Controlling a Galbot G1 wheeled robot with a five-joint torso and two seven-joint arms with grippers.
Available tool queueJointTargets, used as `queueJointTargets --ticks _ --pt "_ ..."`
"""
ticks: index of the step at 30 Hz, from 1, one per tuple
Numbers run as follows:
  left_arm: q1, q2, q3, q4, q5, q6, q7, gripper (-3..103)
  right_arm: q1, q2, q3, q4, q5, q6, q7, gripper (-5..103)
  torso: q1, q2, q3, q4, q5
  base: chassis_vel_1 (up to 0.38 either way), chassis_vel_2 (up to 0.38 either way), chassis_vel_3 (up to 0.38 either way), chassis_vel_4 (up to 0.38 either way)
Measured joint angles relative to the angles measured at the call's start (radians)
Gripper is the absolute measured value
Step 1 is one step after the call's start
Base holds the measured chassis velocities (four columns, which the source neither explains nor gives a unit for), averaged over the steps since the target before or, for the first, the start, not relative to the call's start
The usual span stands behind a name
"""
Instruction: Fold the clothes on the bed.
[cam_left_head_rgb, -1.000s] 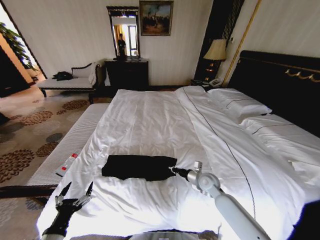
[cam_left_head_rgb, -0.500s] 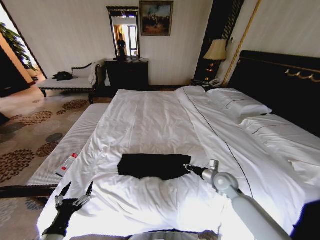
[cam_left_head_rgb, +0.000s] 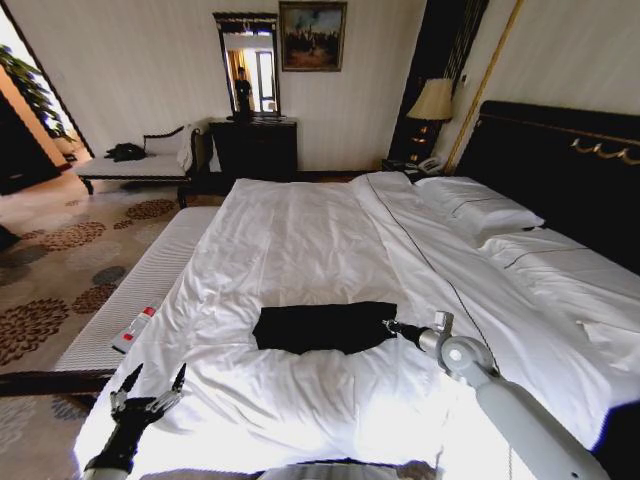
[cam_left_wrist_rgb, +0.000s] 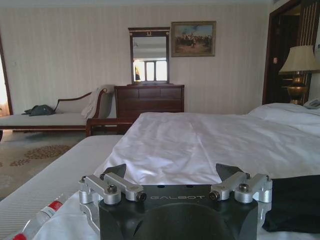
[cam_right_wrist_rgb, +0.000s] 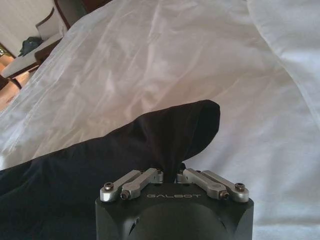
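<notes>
- Left gripper (cam_left_head_rgb: 148, 392): parked low off the bed's (cam_left_head_rgb: 300, 240) near left corner, fingers spread apart, holding nothing.
- Bottle (cam_left_head_rgb: 133, 329): red-capped, lying on the white bench along the bed's left edge.
- T-shirt (cam_left_head_rgb: 325, 327): black, folded into a flat strip on the duvet, nearer the bed's near side edge, about midway across.
- Right gripper (cam_left_head_rgb: 388, 324): at the T-shirt's right end, fingers pinched together on a fold of the black fabric, arm reaching in from the right.

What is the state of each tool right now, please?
Left tool: open, holding nothing, low at the bed's near-left corner.
Right tool: shut on the black T-shirt's edge.
</notes>
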Motion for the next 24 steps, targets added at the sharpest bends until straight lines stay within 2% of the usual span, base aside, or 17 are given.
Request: queueJointTargets --ticks 4,8,9,14,18,24 --pt "0.000 0.000 0.000 0.000 0.000 0.000 0.000 100 -0.004 -0.009 0.004 0.049 0.035 -0.006 0.013 5 0.000 0.000 0.000 0.0000 -0.0001 0.000 0.000 0.000 0.000" --pt "0.000 0.000 0.000 0.000 0.000 0.000 0.000 100 0.018 -0.014 -0.012 0.149 0.134 -0.021 0.081 5 0.000 0.000 0.000 0.0001 -0.0004 0.000 0.000 0.000 0.000" --pt "0.000 0.000 0.000 0.000 0.000 0.000 0.000 100 0.018 -0.014 -0.012 0.149 0.134 -0.021 0.081 5 0.000 0.000 0.000 0.0001 -0.0004 0.000 0.000 0.000 0.000" --pt "0.000 0.000 0.000 0.000 0.000 0.000 0.000 100 0.119 0.036 -0.102 0.209 0.237 -0.028 0.169 5 0.000 0.000 0.000 0.0002 -0.0002 0.000 0.000 0.000 0.000" --pt "0.000 0.000 0.000 0.000 0.000 0.000 0.000 100 0.194 0.070 -0.175 0.209 0.286 -0.021 0.204 5 0.000 0.000 0.000 0.0003 -0.0003 0.000 0.000 0.000 0.000" --pt "0.000 0.000 0.000 0.000 0.000 0.000 0.000 100 0.255 0.103 -0.248 0.196 0.309 -0.017 0.223 5 0.000 0.000 0.000 0.0003 -0.0004 0.000 0.000 0.000 0.000"
